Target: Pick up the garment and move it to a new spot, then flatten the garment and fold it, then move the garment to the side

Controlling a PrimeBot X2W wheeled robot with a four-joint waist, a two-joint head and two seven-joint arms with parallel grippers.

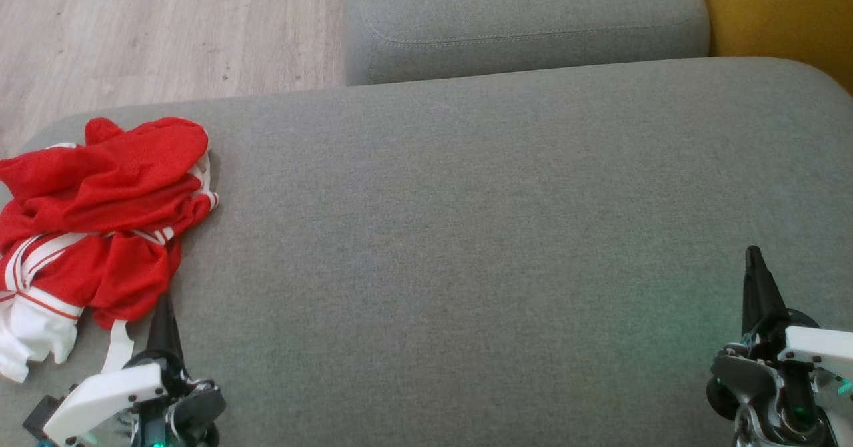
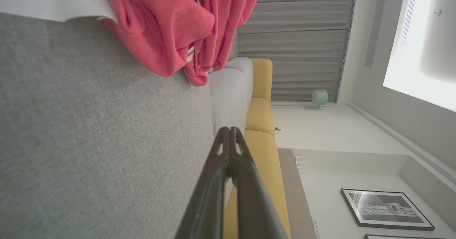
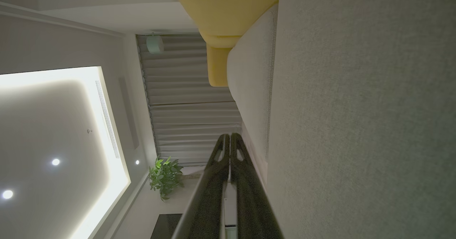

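A crumpled red garment (image 1: pixel 100 220) with white stripes and a white hem lies in a heap at the left end of the grey cushion (image 1: pixel 466 234). My left gripper (image 1: pixel 162 300) is shut and empty, its tip just at the heap's near edge. In the left wrist view the garment (image 2: pixel 171 25) lies ahead and to the upper left of the closed left gripper (image 2: pixel 229 129). At the lower right my right gripper (image 1: pixel 754 254) is shut, holding nothing, far from the cloth. The right wrist view has the right gripper (image 3: pixel 229 135) closed beside bare grey fabric.
A second grey cushion (image 1: pixel 526 20) sits behind the first, with a yellow cushion (image 1: pixel 780 7) at the far right. Wooden floor (image 1: pixel 133 27) lies beyond the cushion's rounded left end.
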